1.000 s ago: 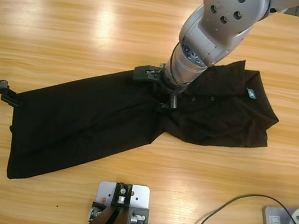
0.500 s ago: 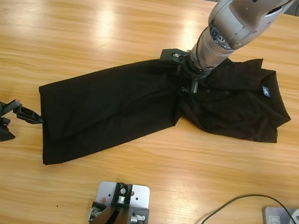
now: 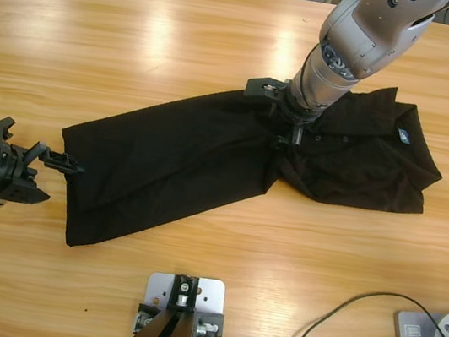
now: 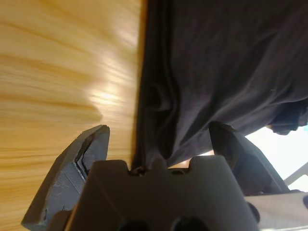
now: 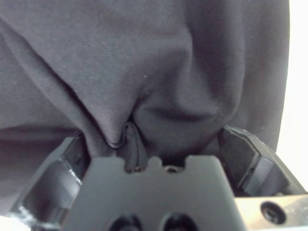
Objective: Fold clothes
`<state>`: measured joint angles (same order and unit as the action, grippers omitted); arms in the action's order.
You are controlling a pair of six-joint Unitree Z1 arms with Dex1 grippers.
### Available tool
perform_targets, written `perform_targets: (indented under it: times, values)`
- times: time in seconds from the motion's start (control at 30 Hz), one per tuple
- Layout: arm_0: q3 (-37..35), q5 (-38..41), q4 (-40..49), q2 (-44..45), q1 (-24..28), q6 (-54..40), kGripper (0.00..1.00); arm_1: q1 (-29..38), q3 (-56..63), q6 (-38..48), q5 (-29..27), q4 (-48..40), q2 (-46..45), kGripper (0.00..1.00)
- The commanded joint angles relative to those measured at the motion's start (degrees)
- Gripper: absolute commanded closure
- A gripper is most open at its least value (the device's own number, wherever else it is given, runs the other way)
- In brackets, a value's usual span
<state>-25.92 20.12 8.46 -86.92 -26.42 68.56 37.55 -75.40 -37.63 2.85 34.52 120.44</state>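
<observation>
1. Gripping the soft black knit polo shirt [image 3: 233,166], which lies lengthwise across the long wooden table [image 3: 143,36], you are mid-fold.
2. Your left gripper [image 3: 59,161] stands spread around the hem; your right gripper [image 3: 282,126] stands spread around mid-body cloth.
3. Next, I judge, pinch the hem and carry it toward the collar.

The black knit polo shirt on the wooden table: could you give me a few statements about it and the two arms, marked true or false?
1. The black knit polo shirt lies on the long wooden table. True.
2. The left gripper is at the shirt's collar. False: it is at the opposite end.
3. The blue neck label shows. True.
4. The right gripper hovers away from the shirt. False: its jaws straddle bunched fabric mid-shirt.
</observation>
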Motion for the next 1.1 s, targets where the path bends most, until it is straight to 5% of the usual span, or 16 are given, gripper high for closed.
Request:
perform_targets:
  times: [0.03,0.2,0.83,1.1]
  values:
    - [2.1,1.06,-4.7,-3.48,0.49,0.08,0.185,0.86,1.27,2.97,-1.57,0.72,-5.37,0.0]
    - [2.3,1.56,-5.12,-3.98,0.49,0.08,0.184,2.11,-3.44,2.95,-2.57,6.71,-9.78,0.0]
    - [3.77,3.52,-15.24,-14.93,-1.79,-2.15,0.188,1.09,-3.0,3.62,-4.08,7.68,-13.39,0.0]
    - [3.67,4.83,-21.87,-18.51,-3.6,-4.56,0.335,0.95,-2.83,3.71,-4.01,7.44,-13.37,0.0]
